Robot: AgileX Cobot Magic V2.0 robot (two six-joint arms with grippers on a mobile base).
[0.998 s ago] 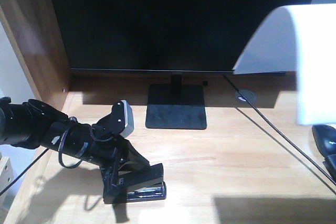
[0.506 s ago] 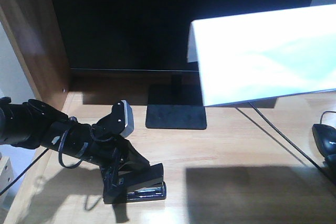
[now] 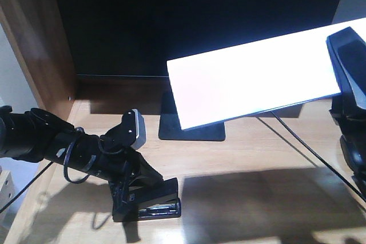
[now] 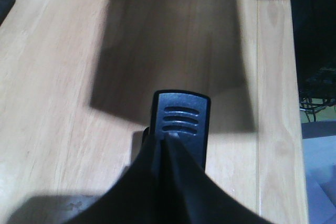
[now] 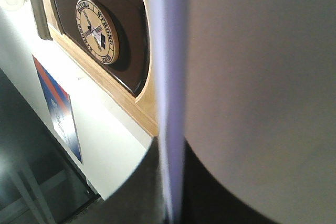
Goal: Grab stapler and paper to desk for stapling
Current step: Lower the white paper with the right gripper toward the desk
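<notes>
Here our left hand (image 3: 136, 191) clamps the stapler (image 3: 160, 203), lying left-to-right on the tabletop (image 3: 251, 161); our right hand (image 3: 346, 67) pinches the paper (image 3: 251, 81) aloft, long axis rising rightward.

The paper (image 3: 251, 78) covered the top of the monitor stand (image 3: 191, 132) near the desk's (image 3: 257, 158) back edge. The right gripper (image 3: 345, 55) clamping it was cut off at the picture's right side. The left gripper (image 3: 128, 198) hid much of the stapler (image 3: 166, 204) it gripped. In the right wrist view the paper's edge was a blur.
</notes>
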